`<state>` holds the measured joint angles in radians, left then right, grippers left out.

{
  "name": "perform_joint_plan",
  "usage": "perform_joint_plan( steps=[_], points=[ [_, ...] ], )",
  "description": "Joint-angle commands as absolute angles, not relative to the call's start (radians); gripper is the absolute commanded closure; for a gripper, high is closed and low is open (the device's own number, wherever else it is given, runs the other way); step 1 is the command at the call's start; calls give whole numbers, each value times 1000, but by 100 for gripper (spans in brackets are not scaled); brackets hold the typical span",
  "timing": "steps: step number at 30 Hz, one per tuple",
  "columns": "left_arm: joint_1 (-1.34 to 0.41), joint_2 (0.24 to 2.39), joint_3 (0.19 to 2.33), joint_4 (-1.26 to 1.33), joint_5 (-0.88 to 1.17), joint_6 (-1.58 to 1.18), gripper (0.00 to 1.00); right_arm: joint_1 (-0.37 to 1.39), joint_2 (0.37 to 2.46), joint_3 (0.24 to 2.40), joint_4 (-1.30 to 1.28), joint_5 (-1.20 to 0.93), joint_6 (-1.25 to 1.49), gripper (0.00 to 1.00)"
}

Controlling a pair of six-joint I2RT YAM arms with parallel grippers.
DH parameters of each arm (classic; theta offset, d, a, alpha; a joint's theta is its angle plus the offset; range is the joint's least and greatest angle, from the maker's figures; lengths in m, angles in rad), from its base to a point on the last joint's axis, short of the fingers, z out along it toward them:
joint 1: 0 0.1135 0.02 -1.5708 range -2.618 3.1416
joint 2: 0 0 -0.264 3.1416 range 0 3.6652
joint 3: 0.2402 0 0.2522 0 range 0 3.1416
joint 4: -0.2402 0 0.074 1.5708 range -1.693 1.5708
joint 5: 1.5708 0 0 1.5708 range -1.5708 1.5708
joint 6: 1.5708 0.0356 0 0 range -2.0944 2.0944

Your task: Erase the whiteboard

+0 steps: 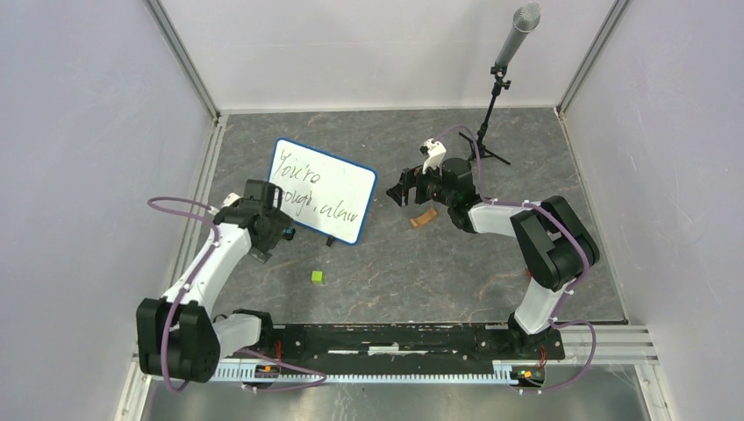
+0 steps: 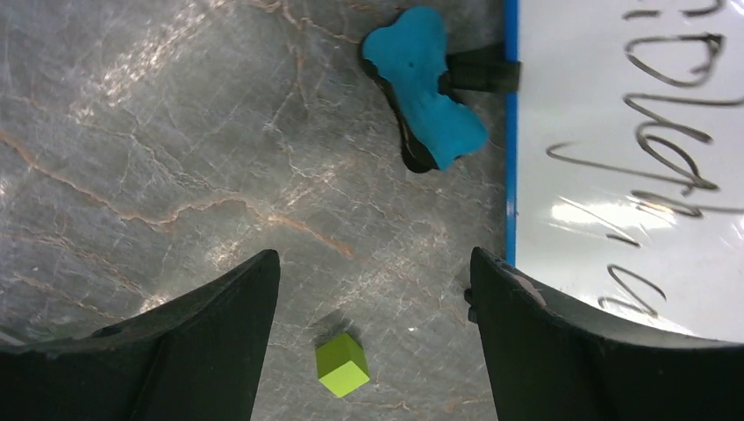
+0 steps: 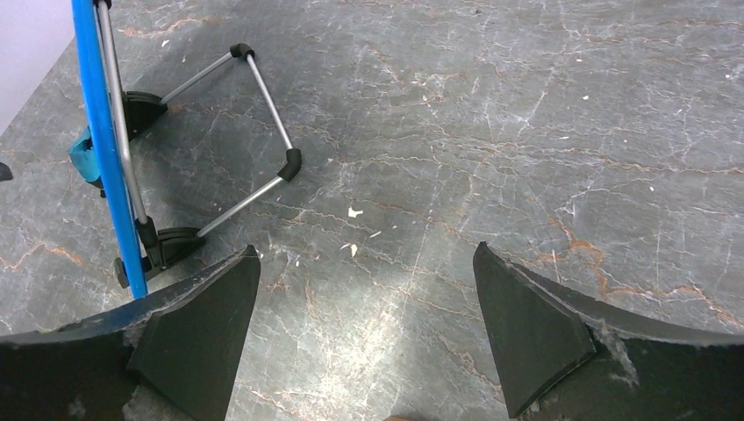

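1. The left claw [image 2: 373,259] is released, its jaws wide apart with the table [image 2: 132,132] and a green cube in view between them. It hangs just beside the near-left edge of the board [image 2: 614,219], probably so it can come down on the wiper [image 2: 423,88] lying there.
2. The wiper is a blue-topped pad with a dark underside, lying flat on the table. It touches one of the board's black feet [image 2: 482,74]. I take it for the eraser, left within the left arm's reach.
3. A green cube [image 2: 342,366] sits alone near the left claw, apart from the board. It seems to have no part in the job.
4. The board stands left of the table's centre, between the two claws. It is propped at a tilt on a wire stand [image 3: 254,114], with its face turned up toward the left arm. Black handwriting covers it, so the erasing is not yet begun.
5. The right claw [image 3: 367,253] is released and empty. It looks at the board's back from the right, perhaps to brace the board against the push of wiping.
6. A brown piece [image 1: 424,217] lies by the right claw; I cannot tell what it is. A microphone [image 1: 525,22] stands far right.
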<state>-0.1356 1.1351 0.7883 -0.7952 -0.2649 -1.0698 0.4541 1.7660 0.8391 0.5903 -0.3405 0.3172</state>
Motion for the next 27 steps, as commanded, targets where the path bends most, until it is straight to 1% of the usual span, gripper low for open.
perform_joint_plan(
  steps=[1,12,16,22,27],
  points=[
    [-130,1197,816,-810,-333,-1269,16,439,1751,834,632,-347,323,3],
    [-93,1362,880,-738,-357,-1364,18,417,1745,814,650,-343,345,2],
    [-81,1411,881,-714,-320,-1385,19,414,1743,809,660,-350,353,3],
    [-76,1465,876,-649,-318,-1397,22,410,1735,794,683,-350,364,3],
    [-72,1524,886,-623,-328,-1378,20,407,1739,793,686,-357,369,2]
  ],
)
